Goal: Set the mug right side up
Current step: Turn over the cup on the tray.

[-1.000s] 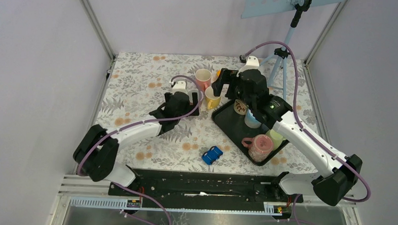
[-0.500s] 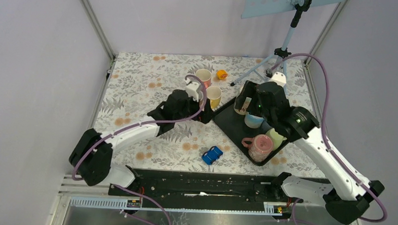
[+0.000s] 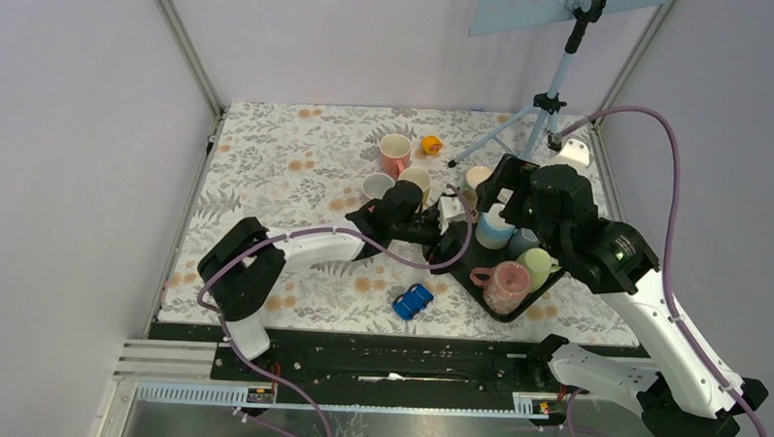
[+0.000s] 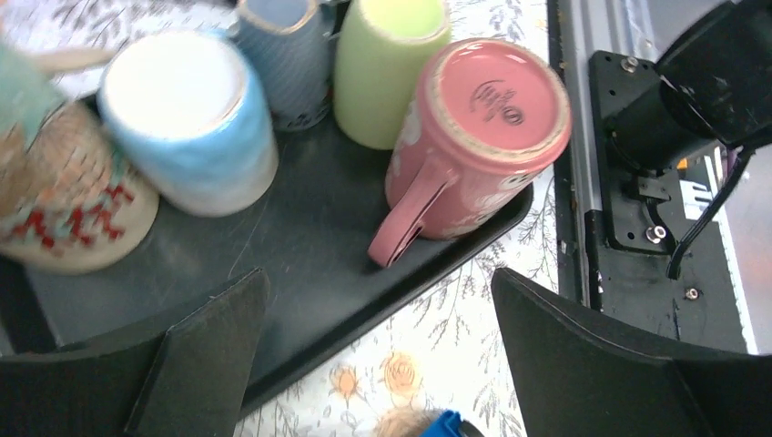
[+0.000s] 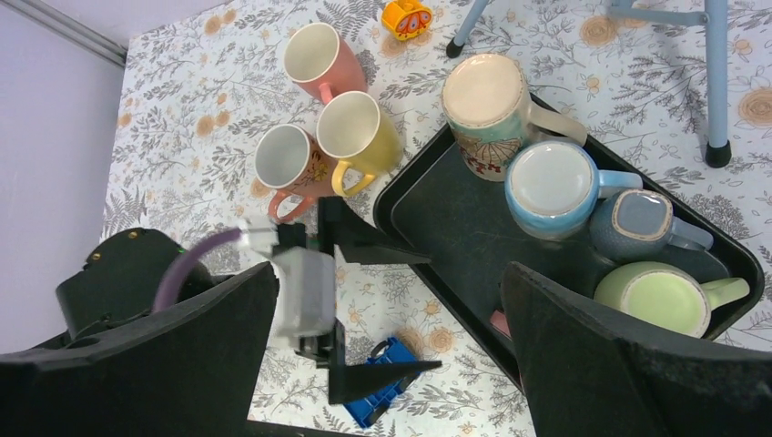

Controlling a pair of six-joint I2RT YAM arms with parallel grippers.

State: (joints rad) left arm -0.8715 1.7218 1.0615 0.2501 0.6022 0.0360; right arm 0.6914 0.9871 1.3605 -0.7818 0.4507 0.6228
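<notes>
Left gripper (image 4: pixel 378 275): jaws wide apart, empty, low centre of wrist view, above tray (image 4: pixel 300 214) edge. Pink mug (image 4: pixel 473 127) upside down, upper right, in tray corner. Step: likely approach. Next: centre on mug body, clamp, lift, invert.

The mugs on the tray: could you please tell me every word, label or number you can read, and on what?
Pink mug, upturned base: a pressed stamp, too blurred to read.
Patterned mug: red marks, too blurred to tell if they are letters.
Nothing else shows any text.
</notes>
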